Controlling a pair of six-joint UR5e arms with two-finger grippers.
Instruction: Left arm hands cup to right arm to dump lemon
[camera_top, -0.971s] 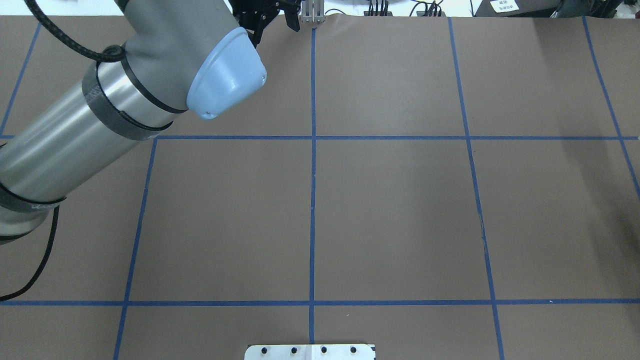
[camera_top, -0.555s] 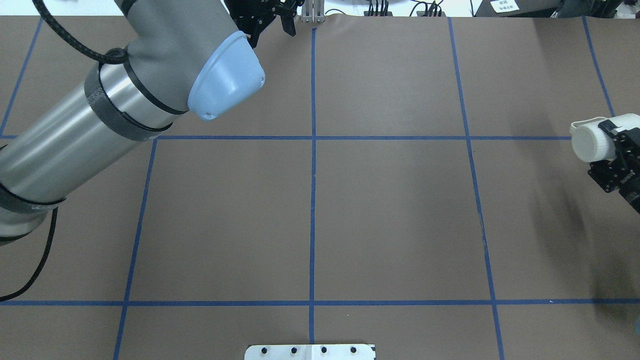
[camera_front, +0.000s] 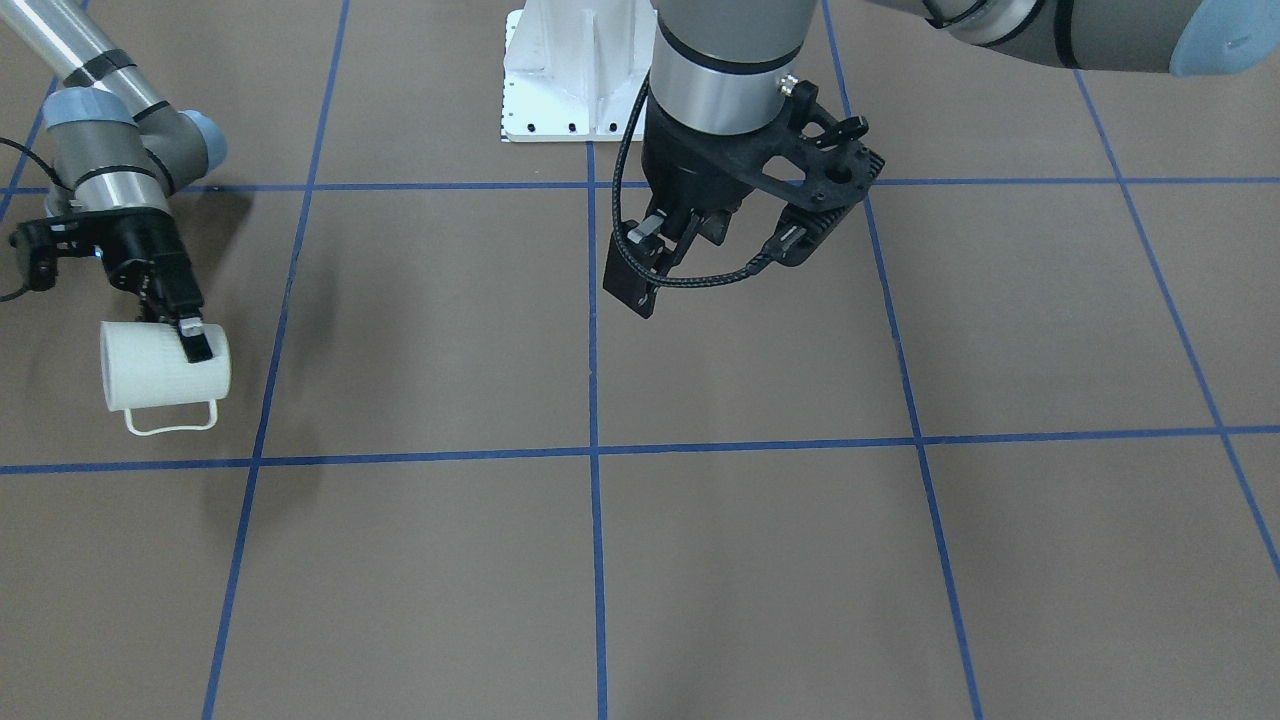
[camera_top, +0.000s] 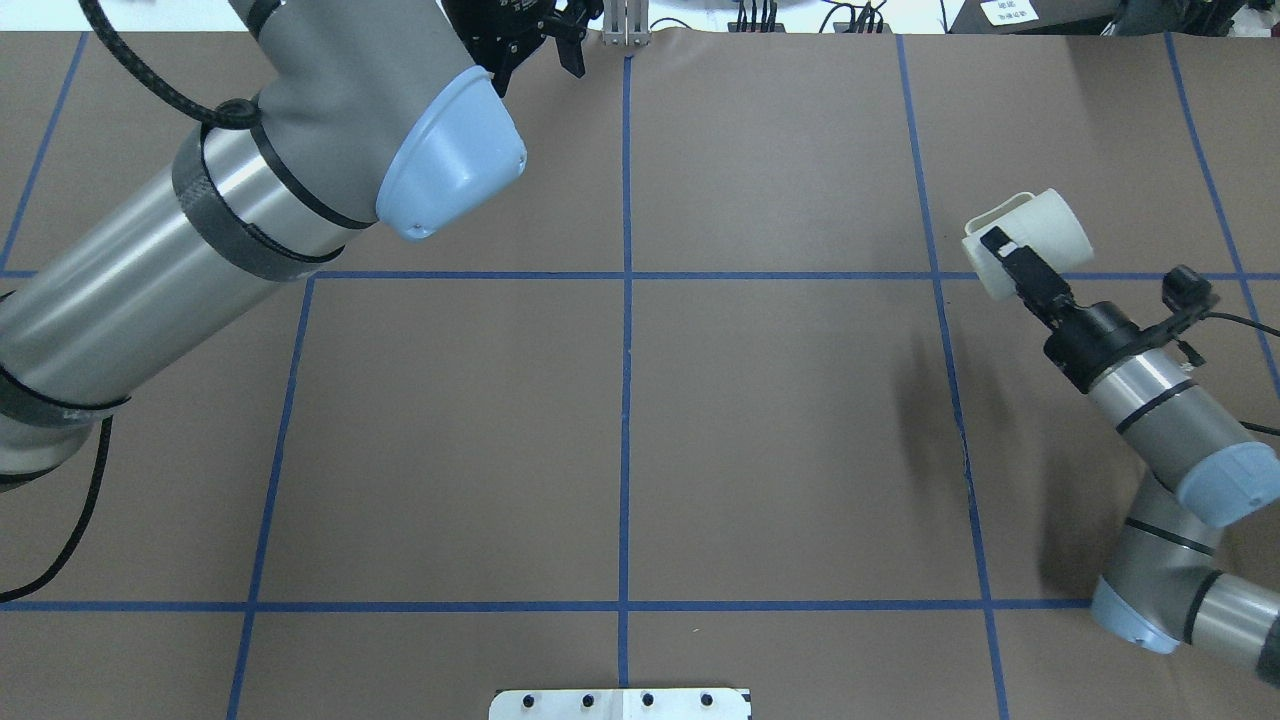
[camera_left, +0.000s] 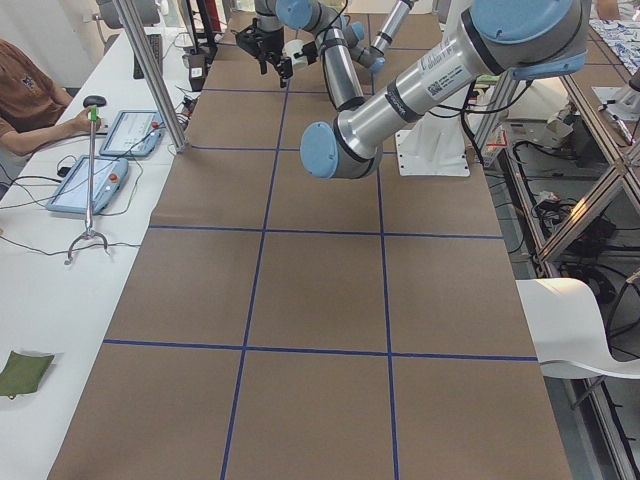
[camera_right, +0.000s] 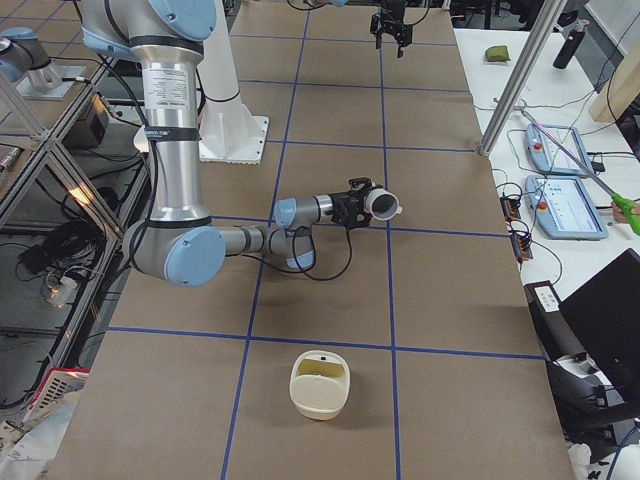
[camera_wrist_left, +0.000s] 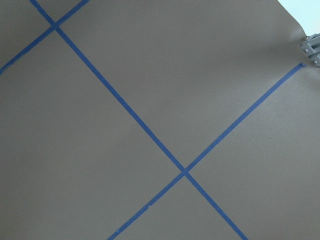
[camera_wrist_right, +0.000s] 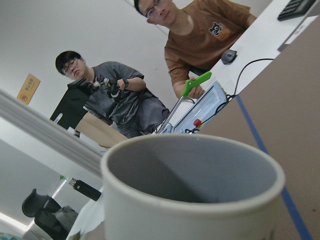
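Observation:
My right gripper (camera_top: 1008, 258) is shut around the body of the cream-white cup (camera_top: 1030, 240). It holds the cup on its side above the table's right part, handle toward the far edge. The cup also shows in the front view (camera_front: 150, 375) under the right gripper (camera_front: 192, 342). In the right wrist view the cup's (camera_wrist_right: 190, 200) dark grey inside looks empty. No lemon shows in the cream bowl (camera_right: 319, 398). My left gripper (camera_front: 632, 285) hangs open and empty over the far middle of the table; it also shows in the overhead view (camera_top: 545, 45).
The cream bowl stands near the table's right end, outside the overhead view. The brown table (camera_top: 780, 430) carries a blue tape grid. The left arm's elbow (camera_top: 450, 150) reaches over the far left. Operators (camera_wrist_right: 200, 40) sit along the far side with tablets (camera_right: 565, 205).
The right arm has come in from the right edge of the overhead view, carrying the cup leftward and toward the far side. The left arm has barely moved.

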